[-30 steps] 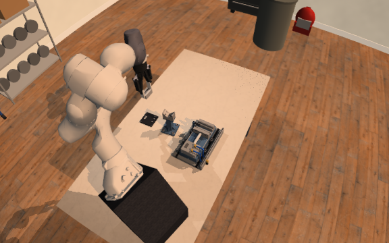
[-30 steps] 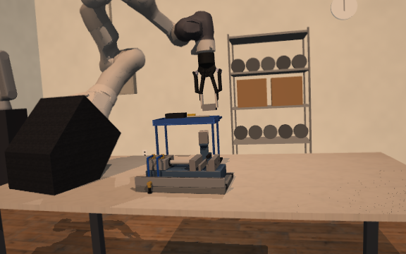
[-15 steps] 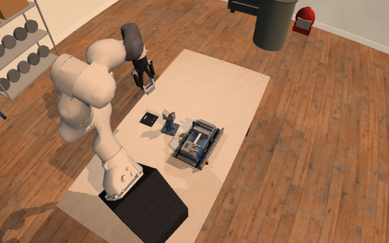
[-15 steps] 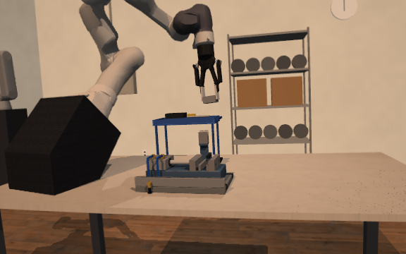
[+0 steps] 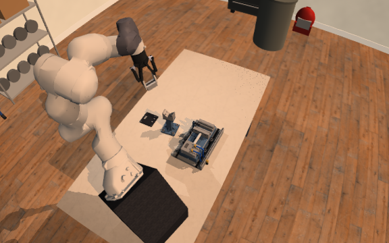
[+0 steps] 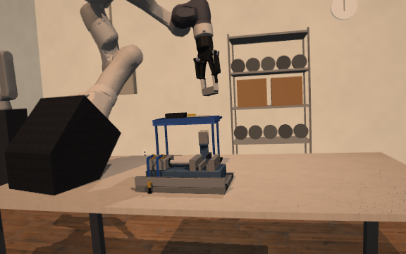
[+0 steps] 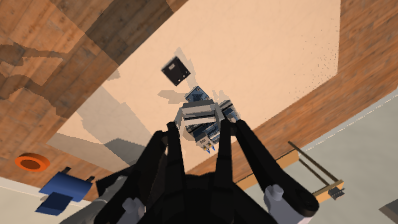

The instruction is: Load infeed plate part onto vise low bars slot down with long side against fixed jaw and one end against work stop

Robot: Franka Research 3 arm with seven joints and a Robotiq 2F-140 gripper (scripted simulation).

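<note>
Pale walls enclose a brown plank floor (image 5: 316, 152) (image 6: 136, 233) (image 7: 30, 30), with a metal shelf rack (image 5: 42, 21) (image 6: 309, 92) and round clock (image 6: 344, 8)
</note>
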